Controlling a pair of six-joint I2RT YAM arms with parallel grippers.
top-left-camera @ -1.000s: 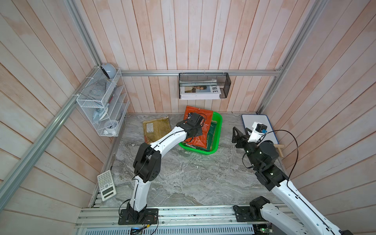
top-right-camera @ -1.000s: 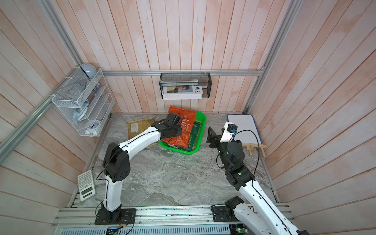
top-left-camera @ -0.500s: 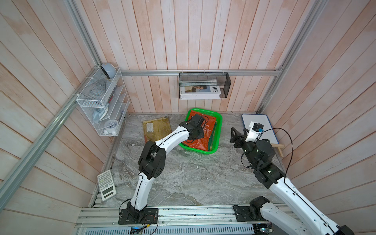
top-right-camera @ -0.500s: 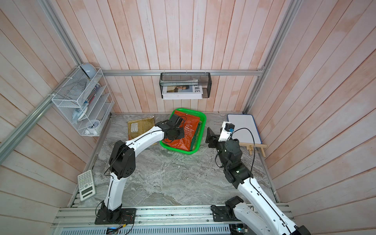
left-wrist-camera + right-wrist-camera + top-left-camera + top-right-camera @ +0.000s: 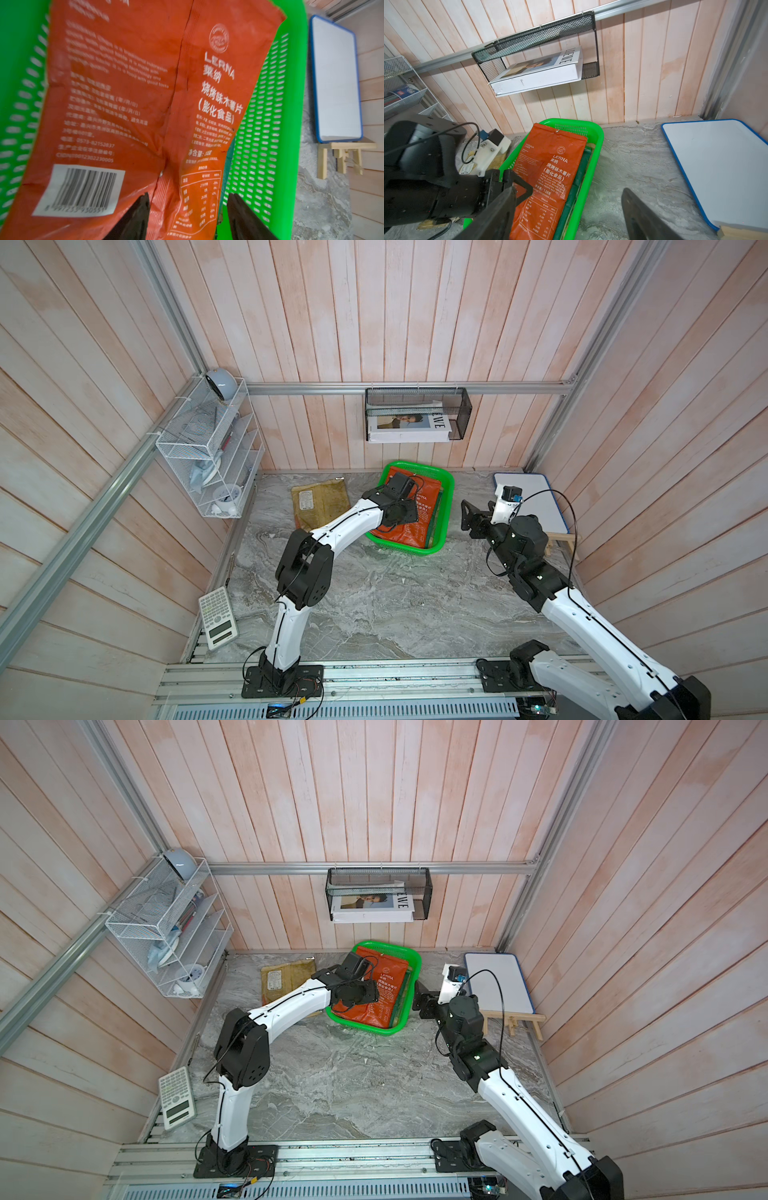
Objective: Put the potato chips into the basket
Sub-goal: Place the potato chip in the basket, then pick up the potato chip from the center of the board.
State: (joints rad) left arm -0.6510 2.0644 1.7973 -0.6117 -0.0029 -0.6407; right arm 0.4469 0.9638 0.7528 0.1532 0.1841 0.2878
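Far left, the calculator (image 5: 218,618) lies at the table (image 5: 374,605) edge. Next, a tan bag (image 5: 320,504) of chips lies flat on the table, just beside the basket (image 5: 432,470) but outside it. Over the basket hangs the left claw (image 5: 188,195), jaws parted, gripping nothing. The orange bag (image 5: 419,514) lies under it inside the basket, on top of a dark green bag (image 5: 579,172). The right claw (image 5: 466,516) hovers beside the basket, wide open and empty. Whiteboard (image 5: 536,502) far right.
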